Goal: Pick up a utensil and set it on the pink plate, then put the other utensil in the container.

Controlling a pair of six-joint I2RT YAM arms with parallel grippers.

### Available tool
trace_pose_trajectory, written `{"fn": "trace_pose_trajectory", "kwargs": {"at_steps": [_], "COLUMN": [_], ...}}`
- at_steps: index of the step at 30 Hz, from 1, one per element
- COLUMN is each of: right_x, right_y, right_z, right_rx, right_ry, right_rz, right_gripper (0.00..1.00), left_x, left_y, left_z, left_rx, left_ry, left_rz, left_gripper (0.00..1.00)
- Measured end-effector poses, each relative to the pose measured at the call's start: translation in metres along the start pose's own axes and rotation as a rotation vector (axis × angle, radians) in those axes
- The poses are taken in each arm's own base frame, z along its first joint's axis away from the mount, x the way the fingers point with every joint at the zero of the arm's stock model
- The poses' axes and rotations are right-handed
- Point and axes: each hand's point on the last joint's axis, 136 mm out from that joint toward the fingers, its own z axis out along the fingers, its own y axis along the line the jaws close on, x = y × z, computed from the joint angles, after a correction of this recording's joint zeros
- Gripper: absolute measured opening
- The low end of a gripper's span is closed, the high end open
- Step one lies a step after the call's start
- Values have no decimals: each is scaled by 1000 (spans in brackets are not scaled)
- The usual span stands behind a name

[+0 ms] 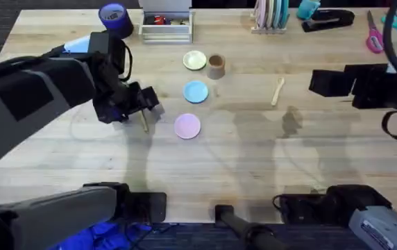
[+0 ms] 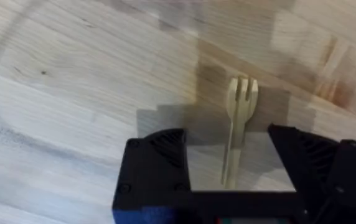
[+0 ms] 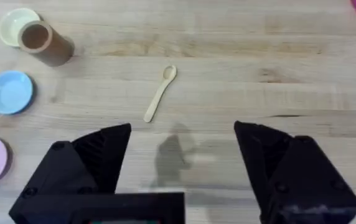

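Left claw [image 2: 229, 163] sits wide open around the fork [image 2: 237, 127] on the tabletop [image 1: 80, 160], right claw [image 3: 181, 165] open too, well short of the spoon [image 3: 160, 93].

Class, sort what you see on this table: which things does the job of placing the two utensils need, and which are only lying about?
Needed:
fork, between the open left gripper's fingers
spoon
pink plate
tan cup

Lying about:
blue plate
yellow plate
purple cup
white tray
stapler
pink-handled scissors
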Motion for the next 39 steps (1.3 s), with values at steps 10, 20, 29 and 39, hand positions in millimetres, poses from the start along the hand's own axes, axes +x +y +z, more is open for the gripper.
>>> {"fn": "trace_pose_trajectory", "kwargs": {"at_steps": [10, 20, 29, 39], "right_x": [0, 0, 0, 0], "right_y": [0, 0, 0, 0], "right_z": [0, 0, 0, 0], "right_rx": [0, 0, 0, 0], "right_ry": [0, 0, 0, 1], "right_rz": [0, 0, 0, 0], "right_gripper": [997, 997, 998, 998], "left_x": [-6, -5, -5, 8], "left_y": [-8, -13, -12, -8], "left_z": [1, 1, 1, -6], "left_rx": [42, 67, 65, 37], "left_ry": [-21, -16, -12, 69], "left_rz": [-9, -12, -12, -9], "left_gripper": [232, 119, 98, 59]}}
